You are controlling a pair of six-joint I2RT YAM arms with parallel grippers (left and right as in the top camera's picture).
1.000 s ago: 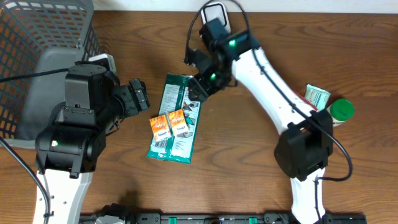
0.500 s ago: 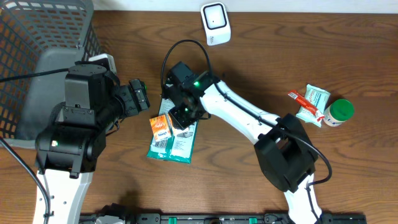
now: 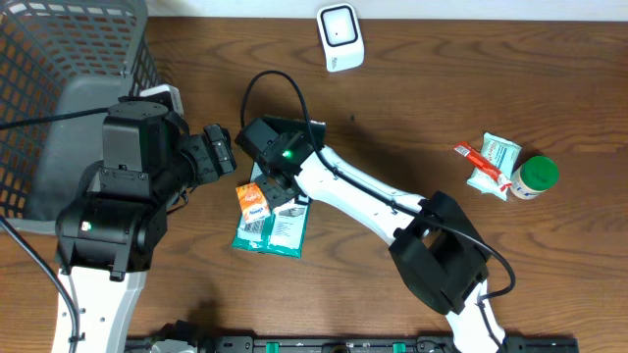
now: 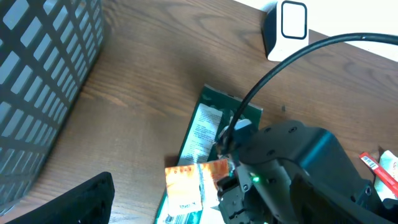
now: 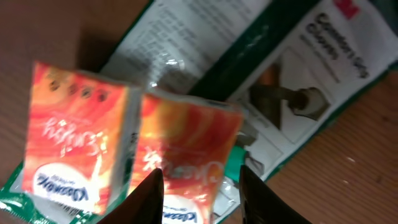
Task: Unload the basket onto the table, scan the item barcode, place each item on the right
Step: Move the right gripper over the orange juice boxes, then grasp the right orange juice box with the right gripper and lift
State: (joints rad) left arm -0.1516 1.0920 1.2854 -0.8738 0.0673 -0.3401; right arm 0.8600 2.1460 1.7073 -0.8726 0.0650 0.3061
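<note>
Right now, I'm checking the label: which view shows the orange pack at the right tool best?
Right wrist: the orange pack sits close up between the fingers of the right tool, print visible. Overhead mostly hides it under that tool; left wrist shows a small part.

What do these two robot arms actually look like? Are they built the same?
Much the same: white tube-like links joined by chunky black joint housings. The left arm ends in a black left gripper. The right arm has a thin black cable looping off its wrist and a small green light. Seen close up, the right gripper has two dark fingers.
</note>
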